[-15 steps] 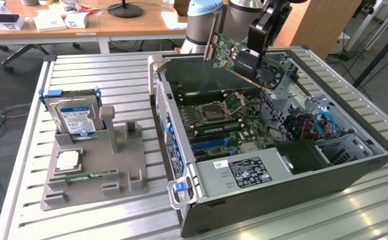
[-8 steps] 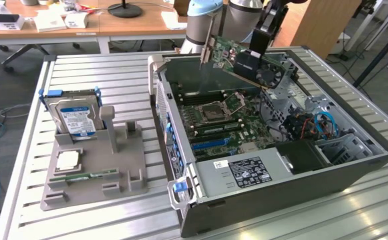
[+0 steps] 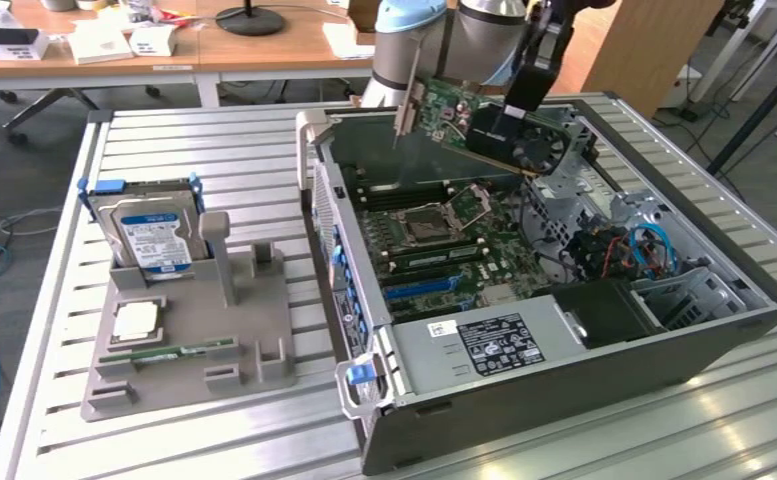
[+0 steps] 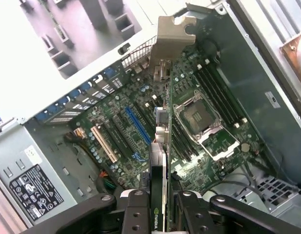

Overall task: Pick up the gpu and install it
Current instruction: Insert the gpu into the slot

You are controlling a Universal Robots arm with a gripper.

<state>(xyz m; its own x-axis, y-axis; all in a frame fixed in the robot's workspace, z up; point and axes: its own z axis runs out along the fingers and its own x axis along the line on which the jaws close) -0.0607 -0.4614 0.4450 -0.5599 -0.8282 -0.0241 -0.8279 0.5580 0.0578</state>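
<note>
Silver slats make up the table (image 3: pixel 201 150). We see the open computer case (image 3: pixel 562 400) lying on its side on the half toward the exterior view's right, running from the far edge almost to the near edge. The robot arm (image 3: pixel 408 40) rises at the far edge, behind the case. A grey holder (image 3: pixel 248 320) lies flat near the edge on the exterior view's left, just beside the case.

Inside the case the green motherboard (image 3: pixel 428 250) faces up, with the power supply (image 3: pixel 488 340) at the end toward the table's near edge. The gpu (image 3: pixel 448 112) is off the table. It hangs tilted over the far end of the case, above the motherboard and apart from it, with its silver bracket (image 4: pixel 172 41) at the end away from the gripper (image 3: pixel 508 115). The gripper's fingers (image 4: pixel 136 209) are closed against both faces of the card, which we see edge-on between them in the wrist view.

A hard drive (image 3: pixel 152 232) stands upright at the holder's far end. Toward the near edge lie a processor chip (image 3: pixel 135 322) and a narrow memory stick (image 3: pixel 161 354).
</note>
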